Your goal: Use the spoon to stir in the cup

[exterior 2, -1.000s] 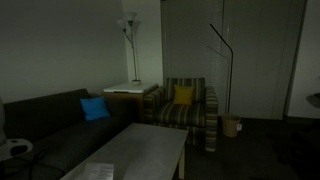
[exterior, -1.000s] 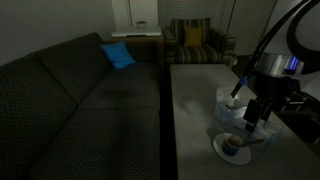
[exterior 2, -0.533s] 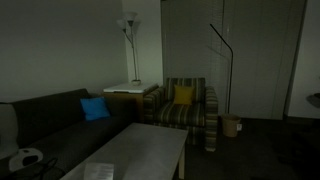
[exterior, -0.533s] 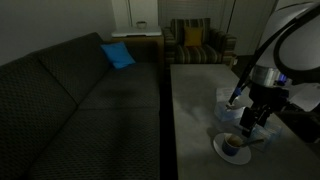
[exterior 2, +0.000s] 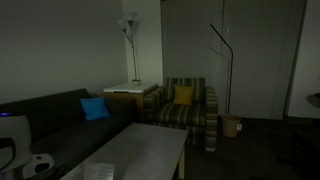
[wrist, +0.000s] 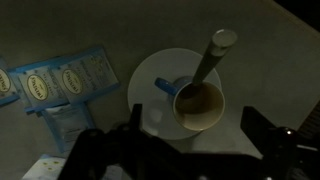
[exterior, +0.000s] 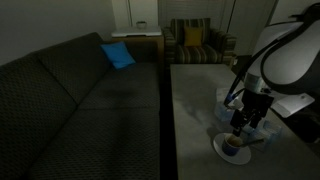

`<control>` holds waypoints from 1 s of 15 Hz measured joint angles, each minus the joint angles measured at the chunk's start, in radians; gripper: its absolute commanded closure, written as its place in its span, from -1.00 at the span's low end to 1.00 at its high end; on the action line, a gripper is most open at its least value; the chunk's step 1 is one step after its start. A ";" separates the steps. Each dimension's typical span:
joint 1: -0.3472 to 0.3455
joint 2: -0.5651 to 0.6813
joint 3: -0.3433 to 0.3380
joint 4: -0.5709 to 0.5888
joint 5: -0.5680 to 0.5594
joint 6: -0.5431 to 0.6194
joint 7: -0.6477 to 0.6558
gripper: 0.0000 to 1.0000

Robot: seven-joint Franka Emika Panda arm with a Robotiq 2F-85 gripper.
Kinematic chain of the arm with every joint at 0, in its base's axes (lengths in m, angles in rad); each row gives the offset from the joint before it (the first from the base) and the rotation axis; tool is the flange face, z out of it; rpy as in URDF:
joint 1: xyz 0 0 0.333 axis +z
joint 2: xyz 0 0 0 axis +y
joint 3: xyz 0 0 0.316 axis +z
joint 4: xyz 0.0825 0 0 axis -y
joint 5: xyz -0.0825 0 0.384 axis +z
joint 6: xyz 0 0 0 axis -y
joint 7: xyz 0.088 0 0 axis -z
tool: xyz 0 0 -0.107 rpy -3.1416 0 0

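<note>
The cup [wrist: 200,104], blue outside and brownish inside with a blue handle, stands on a white saucer [wrist: 157,72]. The spoon [wrist: 214,54] leans in the cup, its thin pale handle pointing up and right. My gripper [wrist: 197,135] is open and empty above the cup; its dark fingers [wrist: 140,122] stand left and right of the cup's near rim. In an exterior view the gripper [exterior: 239,124] hangs just above the cup [exterior: 232,146] and saucer [exterior: 222,150] near the table's front.
Several blue-and-white packets [wrist: 62,78] lie left of the saucer. A white boxy container [exterior: 227,97] and some of the blue-and-white packets are close behind the gripper. A dark sofa [exterior: 80,100] runs along the grey table [exterior: 190,100]; a striped armchair [exterior 2: 190,105] stands beyond it.
The gripper has moved left and down over the saucer and cup. The arm's white part has shifted at the lower left of the other exterior view.
</note>
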 measured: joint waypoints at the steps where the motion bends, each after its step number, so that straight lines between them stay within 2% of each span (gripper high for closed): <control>1: 0.000 0.015 0.000 0.013 0.000 0.000 0.007 -1.00; 15: 0.000 0.061 0.000 0.053 0.000 -0.001 0.026 -1.00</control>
